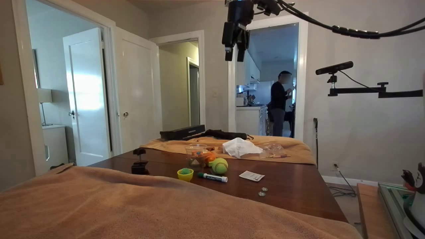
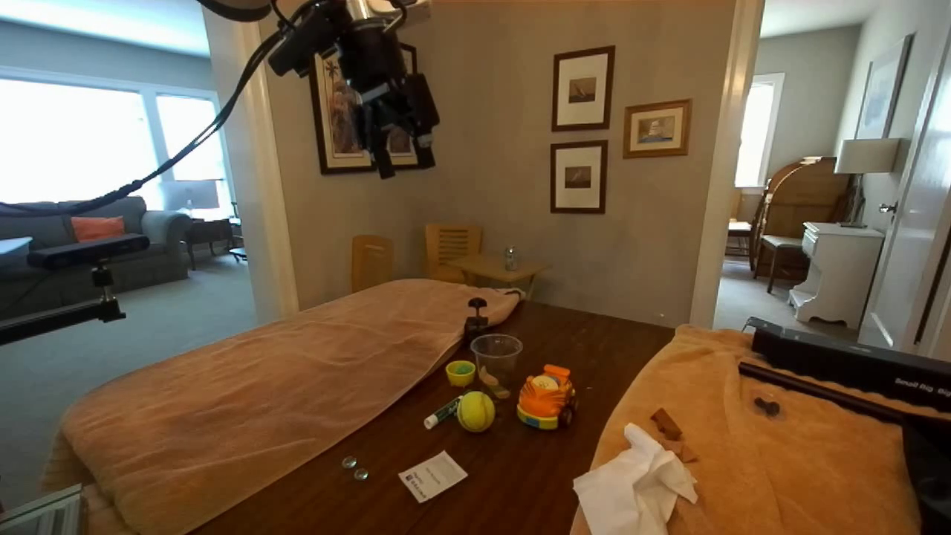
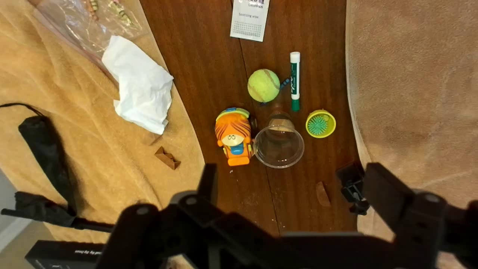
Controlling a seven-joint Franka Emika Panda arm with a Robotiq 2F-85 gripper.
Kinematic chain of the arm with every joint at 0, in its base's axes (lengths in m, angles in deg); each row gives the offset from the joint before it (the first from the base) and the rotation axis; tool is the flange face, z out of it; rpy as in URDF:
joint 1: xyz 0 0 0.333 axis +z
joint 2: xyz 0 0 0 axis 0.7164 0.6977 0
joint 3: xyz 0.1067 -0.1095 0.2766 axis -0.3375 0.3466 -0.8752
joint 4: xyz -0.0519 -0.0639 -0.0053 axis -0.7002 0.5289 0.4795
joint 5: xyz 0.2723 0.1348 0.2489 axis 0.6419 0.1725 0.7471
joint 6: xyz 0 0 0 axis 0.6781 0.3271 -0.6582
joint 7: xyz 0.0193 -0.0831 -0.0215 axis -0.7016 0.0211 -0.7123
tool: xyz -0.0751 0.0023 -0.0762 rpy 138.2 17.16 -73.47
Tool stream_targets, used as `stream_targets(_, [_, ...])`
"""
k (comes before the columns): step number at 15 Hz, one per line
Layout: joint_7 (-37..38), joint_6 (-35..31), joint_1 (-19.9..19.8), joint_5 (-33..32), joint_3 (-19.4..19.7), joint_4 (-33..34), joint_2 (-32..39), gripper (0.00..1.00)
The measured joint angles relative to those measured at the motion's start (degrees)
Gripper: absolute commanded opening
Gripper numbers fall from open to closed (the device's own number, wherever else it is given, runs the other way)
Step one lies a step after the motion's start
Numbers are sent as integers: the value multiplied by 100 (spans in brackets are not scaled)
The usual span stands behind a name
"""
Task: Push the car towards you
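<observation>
On the uncovered strip of the table (image 3: 209,80), between the brown towel (image 3: 414,82) and the orange towel (image 3: 112,164), the car (image 3: 234,138) is supported in an upright position. Its yellow-and-blue end is directed toward the upper edge of the wrist view. The cup (image 3: 280,149) is placed just beside the car; contact between the two cannot be confirmed. In an exterior view, the car is partly concealed behind the tennis ball (image 1: 219,166). The gripper (image 1: 235,56) is suspended high above the table, well apart from the car, and is pointed downward; its fingers (image 3: 208,183) are spread wide, with a clear gap between them. The marker (image 3: 295,78) is laid near the tennis ball, with its green end directed toward the lower edge of the wrist view. The spiky ball (image 3: 316,125) is seated in the bowl (image 2: 460,380), which is located near the cup on the side away from the car. The clamp (image 3: 351,185) is positioned by the edge of the brown towel. In an exterior view, two beads (image 2: 361,474) are seen near the packet (image 2: 433,476). The tissue (image 3: 143,87) is laid on the orange towel, beside the clear bag (image 3: 89,30). A black box (image 2: 839,364) is placed on the same towel. A person (image 1: 278,99) is visible through the doorway (image 1: 302,83).
</observation>
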Motion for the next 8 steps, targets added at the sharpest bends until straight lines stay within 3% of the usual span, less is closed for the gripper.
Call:
stream_targets(4, [-192, -215, 7, 220, 275, 370, 675, 100])
stream_targets(8, [-846, -606, 6, 371, 506, 981, 1578, 100])
